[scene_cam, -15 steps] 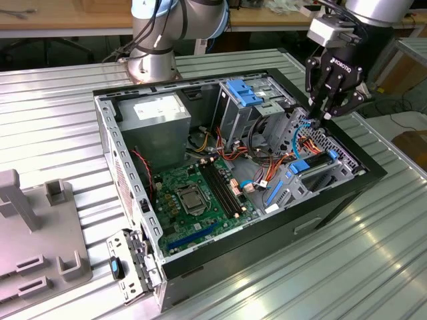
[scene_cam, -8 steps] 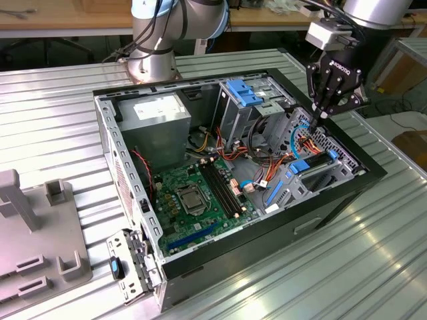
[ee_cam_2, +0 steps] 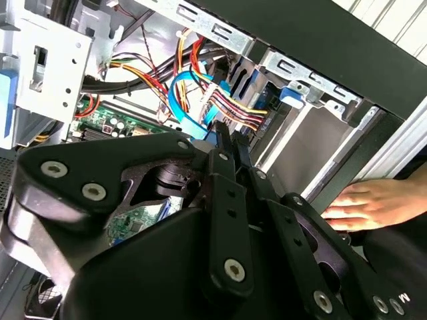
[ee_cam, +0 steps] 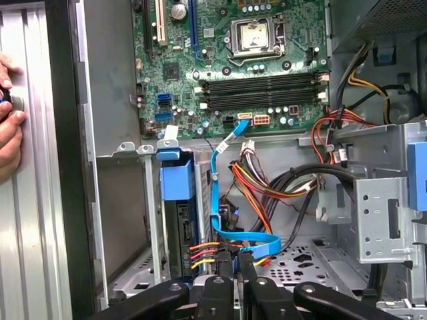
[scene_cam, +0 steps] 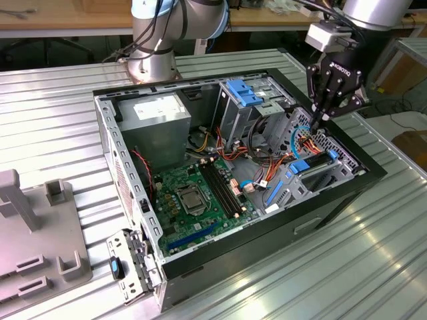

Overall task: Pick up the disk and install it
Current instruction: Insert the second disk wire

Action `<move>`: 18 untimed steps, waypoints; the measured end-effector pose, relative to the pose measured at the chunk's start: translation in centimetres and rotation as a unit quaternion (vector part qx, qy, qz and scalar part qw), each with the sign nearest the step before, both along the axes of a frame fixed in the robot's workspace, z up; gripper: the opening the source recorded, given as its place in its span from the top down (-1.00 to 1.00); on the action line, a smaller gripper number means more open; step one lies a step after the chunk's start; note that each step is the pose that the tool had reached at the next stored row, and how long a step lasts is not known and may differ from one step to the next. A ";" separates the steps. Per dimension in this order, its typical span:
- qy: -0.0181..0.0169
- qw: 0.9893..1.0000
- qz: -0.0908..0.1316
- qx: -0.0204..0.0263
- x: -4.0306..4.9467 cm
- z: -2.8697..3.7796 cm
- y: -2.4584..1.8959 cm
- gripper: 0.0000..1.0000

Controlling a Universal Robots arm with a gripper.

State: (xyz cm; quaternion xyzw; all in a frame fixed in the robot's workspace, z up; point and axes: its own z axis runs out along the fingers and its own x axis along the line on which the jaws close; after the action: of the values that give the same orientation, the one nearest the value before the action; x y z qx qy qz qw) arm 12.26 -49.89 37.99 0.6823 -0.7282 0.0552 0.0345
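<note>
The disk (scene_cam: 313,168), a drive in a bright blue carrier, sits in the lower drive bay of the open computer case (scene_cam: 133,90) at the exterior view's right. In the first wrist view the disk (ee_cam: 177,183) stands edge-on in that bay, blue carrier end facing out. My gripper (scene_cam: 321,119) reaches down into the case just behind the bay. Its fingers (ee_cam: 223,270) are drawn together on the end of a flat blue cable (ee_cam: 261,249), beside a plug with red, orange and yellow wires (ee_cam: 203,253). In the second wrist view my gripper (ee_cam_2: 231,148) pinches the same blue cable (ee_cam_2: 190,113).
A person's hand (ee_cam_2: 367,203) is beside the case, also seen as a hand (ee_cam: 7,100). Inside lie the green motherboard (scene_cam: 197,193), a power supply (scene_cam: 157,113) and an upper cage with a light-blue bracket (scene_cam: 243,92). A grey fixture (scene_cam: 40,227) stands on the ribbed table.
</note>
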 end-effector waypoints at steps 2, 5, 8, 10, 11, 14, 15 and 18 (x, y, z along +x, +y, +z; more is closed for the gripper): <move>-0.002 1.000 0.000 -0.004 0.00 -0.07 -0.05 0.64; -0.004 1.000 0.000 -0.010 0.00 -0.16 -0.13 0.64; -0.006 1.000 0.000 -0.013 0.00 -0.28 -0.15 0.64; -0.007 1.000 0.000 -0.014 0.00 -0.49 -0.22 0.48; -0.007 1.000 0.000 -0.014 0.00 -0.63 -0.27 0.48; -0.008 1.000 0.000 -0.016 0.00 -0.68 -0.37 0.51; -0.008 1.000 0.000 -0.017 0.00 -0.69 -0.37 0.51; -0.008 1.000 0.000 -0.020 0.00 -0.69 -0.38 0.67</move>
State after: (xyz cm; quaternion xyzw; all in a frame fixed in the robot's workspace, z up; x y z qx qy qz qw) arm 12.26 -50.28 37.30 0.6809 -0.7272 0.0755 0.0423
